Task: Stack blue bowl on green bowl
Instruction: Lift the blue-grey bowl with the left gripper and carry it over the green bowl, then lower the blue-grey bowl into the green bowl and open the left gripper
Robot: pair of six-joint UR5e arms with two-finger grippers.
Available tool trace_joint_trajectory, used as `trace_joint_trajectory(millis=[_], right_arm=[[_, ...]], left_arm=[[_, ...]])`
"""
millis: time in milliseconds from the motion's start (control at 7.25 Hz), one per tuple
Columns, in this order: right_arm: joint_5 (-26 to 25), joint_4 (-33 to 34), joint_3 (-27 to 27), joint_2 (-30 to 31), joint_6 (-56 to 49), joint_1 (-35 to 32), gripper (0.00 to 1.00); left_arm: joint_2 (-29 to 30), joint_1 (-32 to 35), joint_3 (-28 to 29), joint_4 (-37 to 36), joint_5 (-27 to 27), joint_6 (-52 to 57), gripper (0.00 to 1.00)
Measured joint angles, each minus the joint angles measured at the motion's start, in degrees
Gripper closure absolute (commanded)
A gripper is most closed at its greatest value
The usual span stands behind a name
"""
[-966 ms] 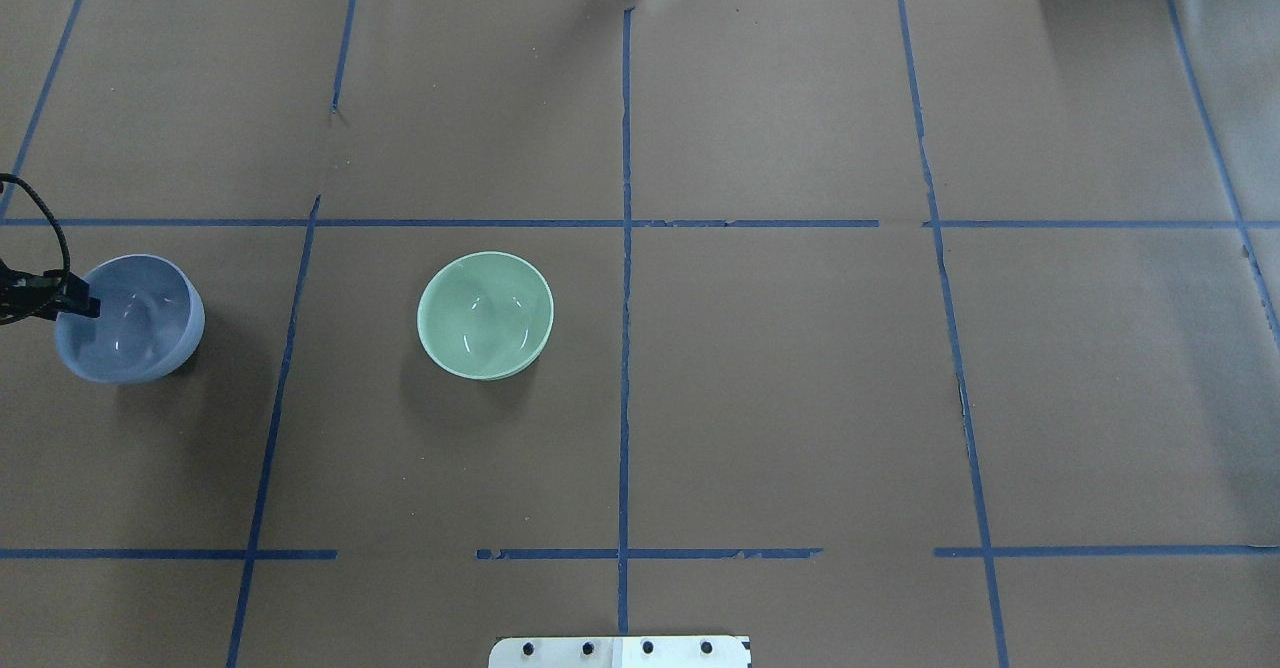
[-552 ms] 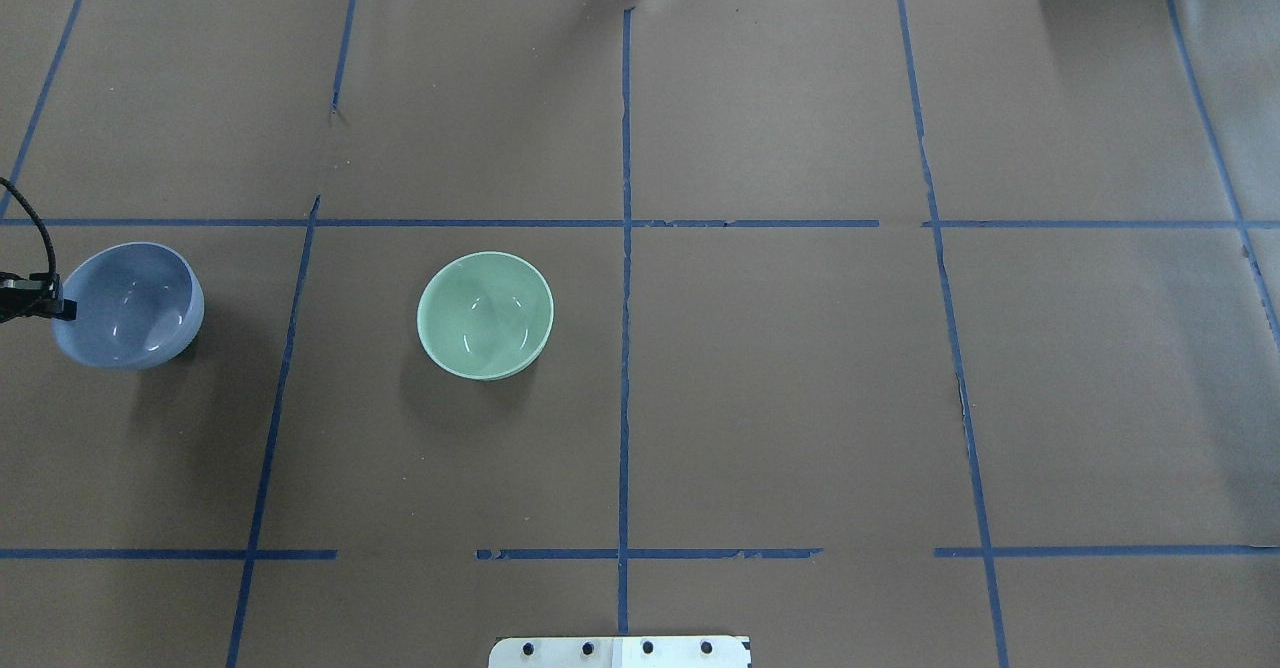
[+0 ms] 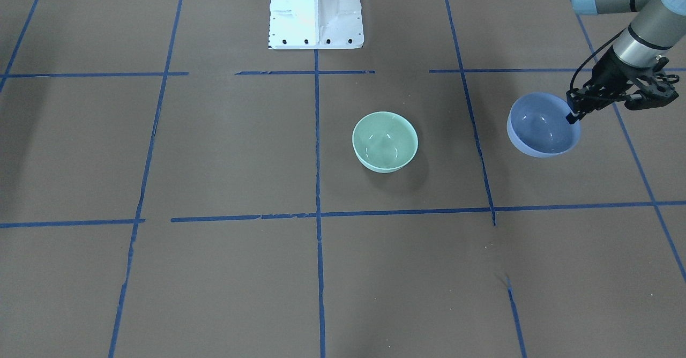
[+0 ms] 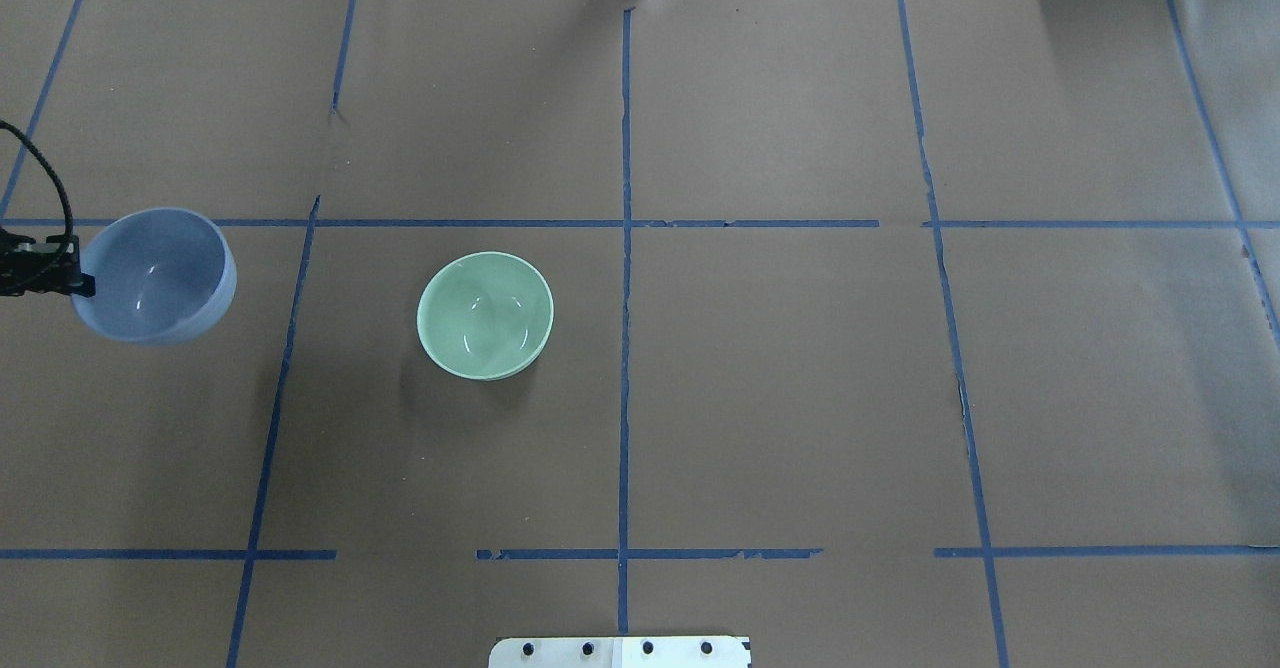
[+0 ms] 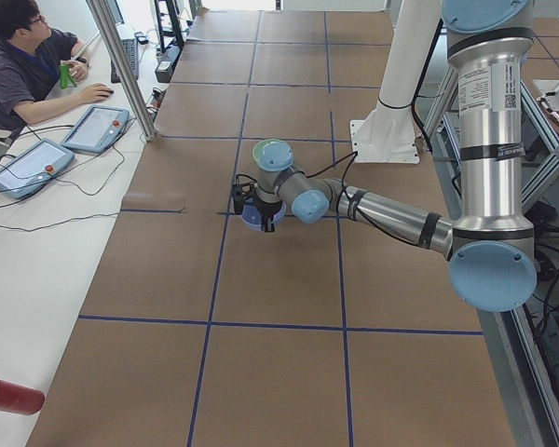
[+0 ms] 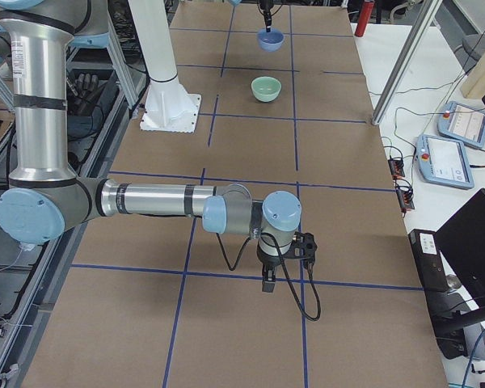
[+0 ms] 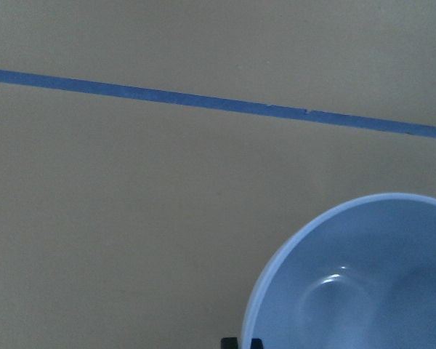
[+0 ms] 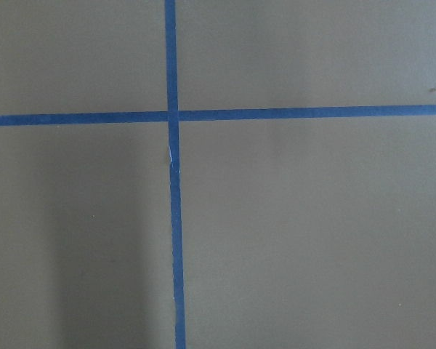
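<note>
Periwinkle blue bowl [image 4: 155, 276] hangs above the table [image 4: 800, 398] at nine o'clock from the green bowl [image 4: 485, 315], well apart. Left gripper [image 4: 80, 281] pinches its nine-o'clock rim; so one-sided a hold on glossy ware may slip or tilt in transit.

The green bowl [image 4: 485, 315] sits on the table [image 4: 800, 398], just to the robot's left of the centre tape line [image 4: 625, 348] and out in front of the robot base [image 3: 316, 9]. The blue bowl [image 4: 155, 276] hangs above the table farther to the robot's left, well apart from the green bowl. The left gripper [image 3: 572, 116] grips its rim on the side away from the green bowl. The right gripper [image 6: 268, 284] hangs over the table's opposite half, near a tape crossing [image 8: 173, 115], far from both bowls.
</note>
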State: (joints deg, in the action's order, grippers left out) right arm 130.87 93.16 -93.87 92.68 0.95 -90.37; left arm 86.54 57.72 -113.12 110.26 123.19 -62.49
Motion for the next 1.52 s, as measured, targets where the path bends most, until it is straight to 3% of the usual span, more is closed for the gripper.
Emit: trace_joint_trajectory(millis=[414,690,1379,1517], right_arm=[[0.00,0.00,0.00,-0.02,-0.02,0.00,0.00],[0.00,0.00,0.00,-0.01,-0.04,-0.02,0.00],[0.00,0.00,0.00,0.03,-0.01,-0.02,0.00],[0.00,0.00,0.00,0.04,-0.04,0.00,0.00]], left_arm=[[15.90,-8.91,-1.78,-11.40,-0.97,-21.72,1.00],[22.31,-15.77,-0.32,-13.30,-4.54,-32.11,1.00],[26.46,-23.06,5.48,-13.35,-9.56,-38.13,1.00],[26.48,-23.52,5.85,-13.33,-9.59,-38.25,0.57]])
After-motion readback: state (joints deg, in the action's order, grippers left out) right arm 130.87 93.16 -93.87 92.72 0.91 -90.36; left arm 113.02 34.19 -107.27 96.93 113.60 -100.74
